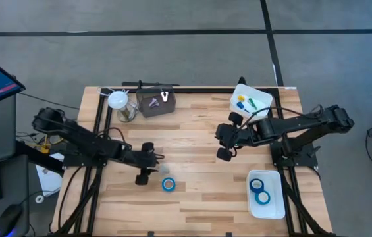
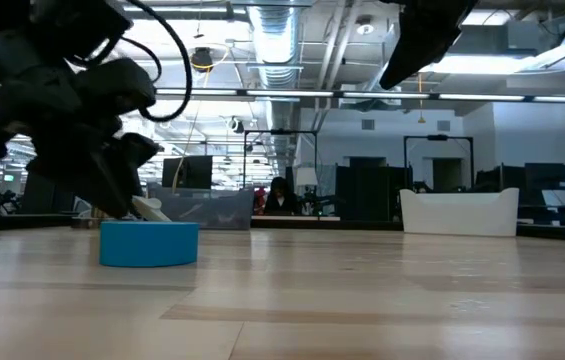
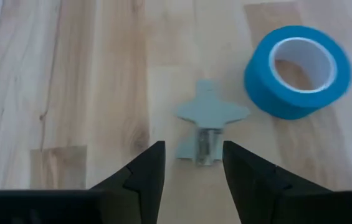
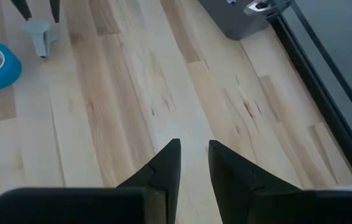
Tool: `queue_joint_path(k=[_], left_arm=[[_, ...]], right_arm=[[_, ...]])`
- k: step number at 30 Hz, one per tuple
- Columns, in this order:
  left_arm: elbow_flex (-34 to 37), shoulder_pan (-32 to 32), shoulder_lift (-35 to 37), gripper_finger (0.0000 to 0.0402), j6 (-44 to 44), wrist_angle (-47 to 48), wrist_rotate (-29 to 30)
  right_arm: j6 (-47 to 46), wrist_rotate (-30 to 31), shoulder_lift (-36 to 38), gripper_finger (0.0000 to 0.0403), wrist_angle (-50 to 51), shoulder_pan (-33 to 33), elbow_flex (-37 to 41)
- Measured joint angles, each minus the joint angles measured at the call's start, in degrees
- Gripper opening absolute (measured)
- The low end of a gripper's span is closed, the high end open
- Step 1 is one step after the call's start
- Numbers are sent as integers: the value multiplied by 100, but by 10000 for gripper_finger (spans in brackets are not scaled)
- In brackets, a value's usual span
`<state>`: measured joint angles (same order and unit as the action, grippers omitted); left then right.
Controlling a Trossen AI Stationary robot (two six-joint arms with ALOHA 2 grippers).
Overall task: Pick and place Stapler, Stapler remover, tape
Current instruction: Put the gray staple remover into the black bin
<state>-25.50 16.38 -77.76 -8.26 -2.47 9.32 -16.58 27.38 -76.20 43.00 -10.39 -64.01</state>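
A small grey stapler remover (image 3: 205, 124) lies flat on the wooden table, with a blue tape roll (image 3: 297, 71) lying flat just beyond it. My left gripper (image 3: 193, 165) is open and slants down at the remover. Its fingertips stand on either side of the remover's near end without touching it. In the low view the left gripper (image 2: 122, 195) hangs just behind the tape roll (image 2: 149, 243). My right gripper (image 4: 193, 158) hovers open over bare wood right of the table's centre, with nothing between its fingers. The stapler is hidden.
A white bin (image 1: 274, 205) at the near right holds two more blue tape rolls (image 1: 260, 191). A grey box (image 1: 155, 105) and a white lamp-like thing (image 1: 118, 100) stand at the far left. A white tray (image 1: 251, 100) with small coloured items stands at the far right.
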Motion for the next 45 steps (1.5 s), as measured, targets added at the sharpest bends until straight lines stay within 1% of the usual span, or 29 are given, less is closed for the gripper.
queue_joint_path(k=[8, 11, 14, 18, 27, 30, 37, 45], left_arm=[[0, -109, -76, 151, 4, -222, 6], [0, -109, -76, 141, 23, -233, -9], [0, -109, -76, 125, 23, -246, -145], [0, -109, -76, 106, -129, -275, -206], [0, -109, -76, 96, -124, -415, -207], [0, -109, -76, 79, -126, -412, -207], [0, -109, -73, 10, -116, -415, -210], [0, -109, -73, 4, -108, -458, -210]], right_arm=[[2, 15, 0, 75, 1, 2, 0], [2, 15, 0, 75, 5, 2, 0], [2, 15, 0, 75, 6, 2, 1], [2, 15, 0, 75, 7, 2, 2], [2, 17, 0, 75, 7, 2, 4], [2, 15, 0, 75, 7, 2, 4], [3, 17, 0, 75, 30, 2, 4], [2, 138, 0, 75, 283, 4, 4]])
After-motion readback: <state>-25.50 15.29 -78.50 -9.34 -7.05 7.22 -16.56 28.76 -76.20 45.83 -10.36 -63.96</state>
